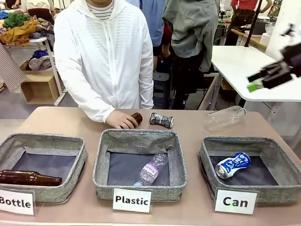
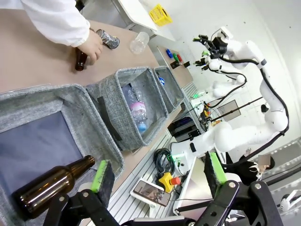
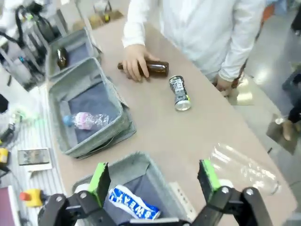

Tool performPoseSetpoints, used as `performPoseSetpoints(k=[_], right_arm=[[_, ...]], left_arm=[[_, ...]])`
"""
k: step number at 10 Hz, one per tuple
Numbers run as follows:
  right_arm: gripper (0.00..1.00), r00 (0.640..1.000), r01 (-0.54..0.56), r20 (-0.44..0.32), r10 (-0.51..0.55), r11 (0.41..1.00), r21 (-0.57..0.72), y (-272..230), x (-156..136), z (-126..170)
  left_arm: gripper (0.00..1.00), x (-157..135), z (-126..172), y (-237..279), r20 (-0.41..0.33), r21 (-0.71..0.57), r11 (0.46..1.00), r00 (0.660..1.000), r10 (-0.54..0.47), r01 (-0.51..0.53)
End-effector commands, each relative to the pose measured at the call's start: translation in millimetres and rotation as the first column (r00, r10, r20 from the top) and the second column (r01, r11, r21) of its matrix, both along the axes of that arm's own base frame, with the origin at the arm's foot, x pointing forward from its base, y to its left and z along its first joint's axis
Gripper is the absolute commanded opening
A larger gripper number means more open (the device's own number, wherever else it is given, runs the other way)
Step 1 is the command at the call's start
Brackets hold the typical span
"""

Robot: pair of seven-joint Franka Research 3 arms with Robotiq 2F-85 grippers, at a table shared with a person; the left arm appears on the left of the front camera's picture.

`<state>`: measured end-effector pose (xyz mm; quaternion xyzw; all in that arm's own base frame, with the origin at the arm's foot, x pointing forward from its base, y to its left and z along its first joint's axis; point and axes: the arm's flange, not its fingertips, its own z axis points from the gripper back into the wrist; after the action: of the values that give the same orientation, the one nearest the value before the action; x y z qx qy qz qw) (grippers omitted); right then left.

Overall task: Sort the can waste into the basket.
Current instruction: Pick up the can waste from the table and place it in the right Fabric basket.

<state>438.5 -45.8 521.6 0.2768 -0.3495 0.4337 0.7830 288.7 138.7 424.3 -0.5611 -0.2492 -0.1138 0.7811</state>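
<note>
The table (image 1: 61, 120) is carrying a row of baskets, and the "Can" basket (image 1: 282, 162) is sitting at the robot's right end of it. The right gripper (image 1: 252, 82) is hanging high above that basket's far right corner, jaws standing wide apart and gripping nothing.

The job is looking half done. The blue and white can (image 1: 233, 165) is lying inside the "Can" basket. The black can (image 1: 161, 120) is lying on bare tabletop beyond the basket, toward the robot's left, near the person's hand (image 1: 121, 120). That hand is resting on a brown bottle (image 1: 137, 117). The black can is what is left to move.

The front view is supplying the lettering on the white sign (image 1: 235, 201). The right wrist view is giving a top-down look at both cans. The left wrist view is adding the left gripper (image 2: 157, 172), spread wide and empty, hovering well away from the "Can" basket beside a second brown bottle (image 2: 51, 186).
</note>
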Motion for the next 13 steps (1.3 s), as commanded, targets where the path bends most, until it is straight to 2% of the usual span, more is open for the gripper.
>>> performPoseSetpoints(k=[1,4,6,8,10,13], right_arm=[[1.0,0.994,0.102,0.013,-0.104,0.989,0.104,-18.5,-33.2,-16.9],[1.0,0.967,0.25,-0.01,-0.253,0.946,0.208,-49.8,-65.5,-42.6],[1.0,0.961,0.267,0.0,-0.275,0.933,0.24,-49.5,-72.6,-55.7],[1.0,0.96,0.269,0.022,-0.279,0.94,0.208,-37.9,-64.4,-50.4],[1.0,0.969,0.229,0.065,-0.24,0.963,0.144,-15.1,-51.3,-32.0],[1.0,0.988,0.138,0.082,-0.132,0.988,-0.075,64.4,-6.8,-0.5]], left_arm=[[1.0,-2.8,0.7,-0.2,-0.003,-0.001,1.0,1.0,-0.01,0.01],[1.0,-2.8,0.7,-0.2,-0.003,-0.001,1.0,1.0,-0.01,0.01],[1.0,-2.8,0.7,-0.2,-0.003,-0.001,1.0,1.0,-0.01,0.01],[1.0,-2.8,0.7,-0.2,-0.003,-0.001,1.0,1.0,-0.01,0.01],[1.0,-2.8,0.7,-0.2,-0.003,-0.001,1.0,1.0,-0.01,0.01],[1.0,0.1,-0.4,-0.1,-0.001,0.0,1.0,1.0,0.0,0.0]])
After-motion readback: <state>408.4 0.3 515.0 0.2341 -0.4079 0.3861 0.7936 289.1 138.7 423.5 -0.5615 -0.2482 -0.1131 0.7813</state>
